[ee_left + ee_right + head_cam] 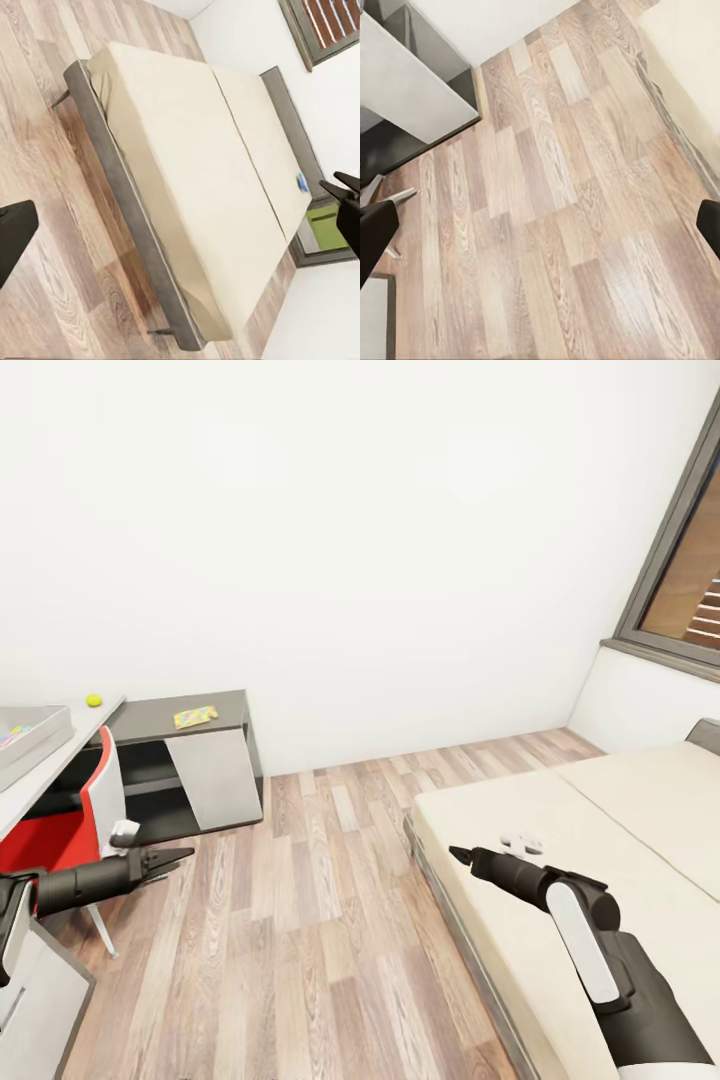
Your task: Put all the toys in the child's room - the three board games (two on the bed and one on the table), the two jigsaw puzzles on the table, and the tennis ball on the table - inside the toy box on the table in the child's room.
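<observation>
Ball (94,700) and toy box (30,732) sit on the tabletop (50,772); puzzle (195,716) nearby; left fingers (172,857) apart, holding nothing; right fingers (462,854) apart, over bed (560,840).

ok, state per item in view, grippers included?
left gripper: empty, over the floor; open or shut unclear
right gripper: empty, at the bed's edge; open
tennis ball: resting on the table
jigsaw puzzle: flat on the low grey unit
toy box: upright on the table, something colourful inside
bed: small blue object on it
</observation>
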### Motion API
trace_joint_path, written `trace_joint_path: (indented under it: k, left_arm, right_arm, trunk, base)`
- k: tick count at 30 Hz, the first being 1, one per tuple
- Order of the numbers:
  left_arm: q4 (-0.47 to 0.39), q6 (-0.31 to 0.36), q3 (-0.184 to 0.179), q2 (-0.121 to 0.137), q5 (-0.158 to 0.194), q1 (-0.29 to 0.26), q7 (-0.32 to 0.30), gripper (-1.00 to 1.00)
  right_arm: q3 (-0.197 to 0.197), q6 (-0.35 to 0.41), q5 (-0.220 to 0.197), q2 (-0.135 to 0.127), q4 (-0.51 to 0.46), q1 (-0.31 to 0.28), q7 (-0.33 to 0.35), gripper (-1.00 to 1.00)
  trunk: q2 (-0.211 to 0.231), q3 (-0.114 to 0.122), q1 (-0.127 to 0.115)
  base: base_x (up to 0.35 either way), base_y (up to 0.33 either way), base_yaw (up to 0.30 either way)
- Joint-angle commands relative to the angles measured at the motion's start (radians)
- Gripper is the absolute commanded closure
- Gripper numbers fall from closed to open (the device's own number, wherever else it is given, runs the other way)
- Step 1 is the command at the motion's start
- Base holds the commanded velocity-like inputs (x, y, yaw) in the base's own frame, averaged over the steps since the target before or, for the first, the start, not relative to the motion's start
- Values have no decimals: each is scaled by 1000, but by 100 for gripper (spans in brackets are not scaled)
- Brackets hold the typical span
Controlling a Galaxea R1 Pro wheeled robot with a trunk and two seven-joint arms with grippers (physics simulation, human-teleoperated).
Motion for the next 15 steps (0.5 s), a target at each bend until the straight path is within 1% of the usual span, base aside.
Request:
trace_joint_path:
  k: [1, 6, 9, 15]
  left_arm:
    - [0, 11, 1, -1, -3, -1, 10, -100]
    - [-1, 11, 2, -4, -1, -1, 71, -100]
    - [-1, 11, 2, -6, -1, -1, 83, -100]
    - [-2, 11, -6, -17, -2, -1, 94, -100]
  right_arm:
    - [-1, 6, -3, 0, -2, -1, -1, -100]
    - [-2, 9, -3, 0, -4, -1, 0, -100]
    - [-2, 10, -3, 0, -4, -1, 0, -100]
    - [-3, 10, -2, 0, -4, -1, 0, -100]
  trunk:
    - [-2, -2, 1]
    - [-2, -2, 1]
    - [-2, -2, 1]
    - [-2, -2, 1]
  base:
    - [0, -191, 156]
    - [0, -147, 220]
    - [0, -58, 266]
    - [0, -22, 280]
